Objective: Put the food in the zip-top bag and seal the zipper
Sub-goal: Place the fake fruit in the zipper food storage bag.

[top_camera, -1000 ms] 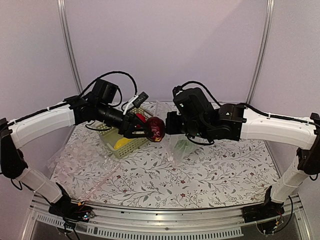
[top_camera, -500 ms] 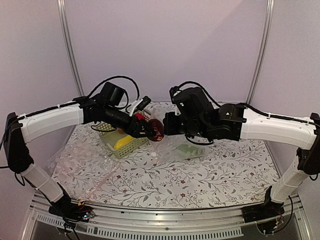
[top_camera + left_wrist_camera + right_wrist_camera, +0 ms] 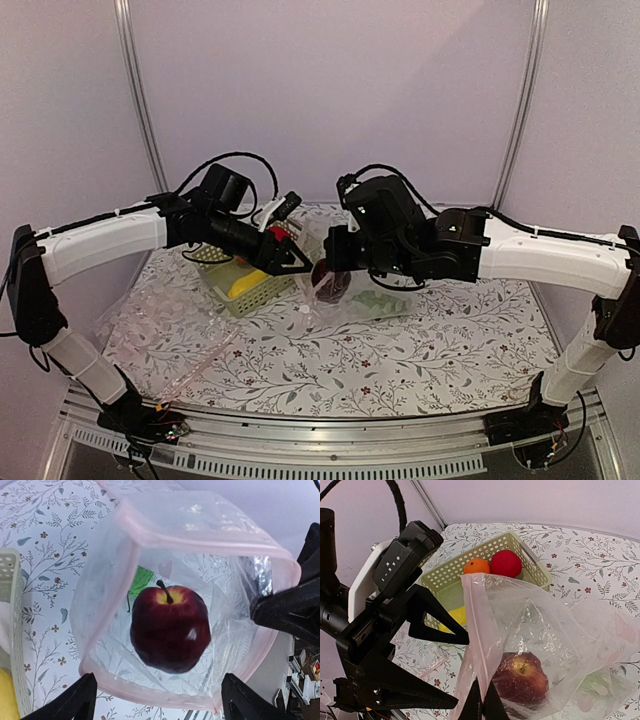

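The left jaws stand spread and empty just over the mouth of the zip-top bag [image 3: 560,625], while the right jaws are clenched on its pink zipper [image 3: 474,625], holding it up above the counter [image 3: 400,350], with the dark maroon apple [image 3: 170,627] inside and the green basket [image 3: 451,569] just beside.

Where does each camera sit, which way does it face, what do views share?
Top external: above and behind the robot, facing forward, down at the table; left arm, right arm show.
Left wrist: over the zip-top bag's mouth, looking in at the maroon apple; own open fingertips at bottom.
Right wrist: beside the bag, facing the green basket and left end effector; own fingers pinch the rim.
All share bag and apple.
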